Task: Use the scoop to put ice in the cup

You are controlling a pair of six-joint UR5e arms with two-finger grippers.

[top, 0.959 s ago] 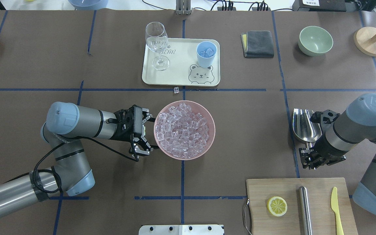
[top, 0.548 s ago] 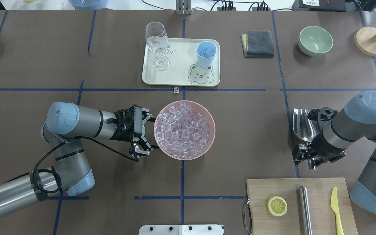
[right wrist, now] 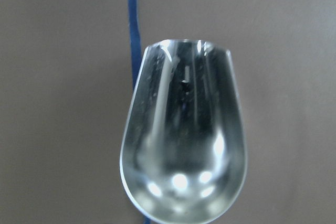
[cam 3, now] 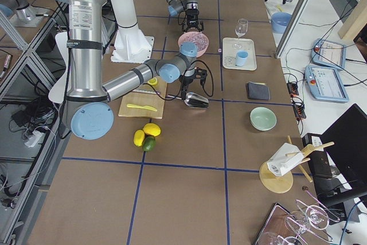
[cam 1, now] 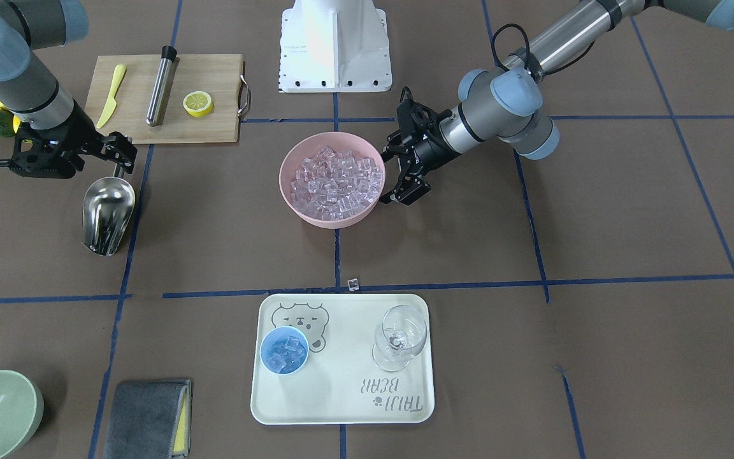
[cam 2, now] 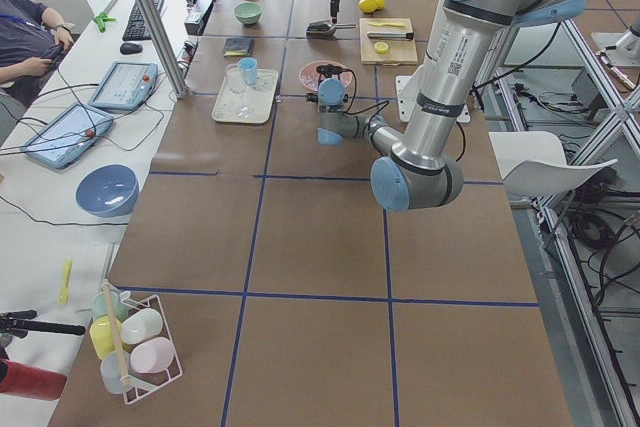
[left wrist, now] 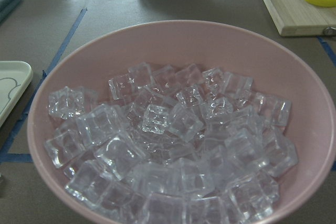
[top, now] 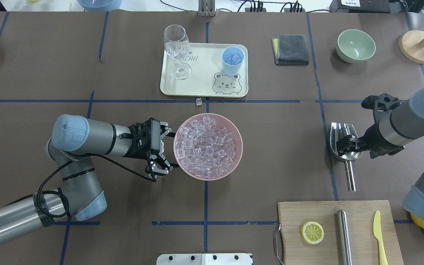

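The steel scoop point(top: 344, 141) lies empty on the table at the right, its handle towards the robot; it also shows in the front view point(cam 1: 109, 213) and the right wrist view point(right wrist: 184, 140). My right gripper point(top: 362, 122) point(cam 1: 71, 153) is open and empty above it. The pink bowl point(top: 239, 147) point(cam 1: 287, 191) in the middle is full of ice point(top: 206, 145) point(left wrist: 173, 145). My left gripper point(top: 165, 151) point(cam 1: 399, 153) is open at the bowl's left rim. The light-blue cup point(top: 233, 60) point(cam 1: 283, 350) stands on the cream tray point(top: 201, 86) with some ice in it.
One loose ice cube point(top: 198, 101) lies before the tray. A wine glass point(top: 177, 48) stands on the tray. A cutting board point(top: 359, 221) with lemon slice, steel cylinder and yellow knife lies front right. A grey cloth point(top: 290, 49) and green bowl point(top: 355, 46) are back right.
My right gripper has risen and moved away from the scoop's handle, which now shows bare. The scoop has stayed in place. The left arm has not moved.
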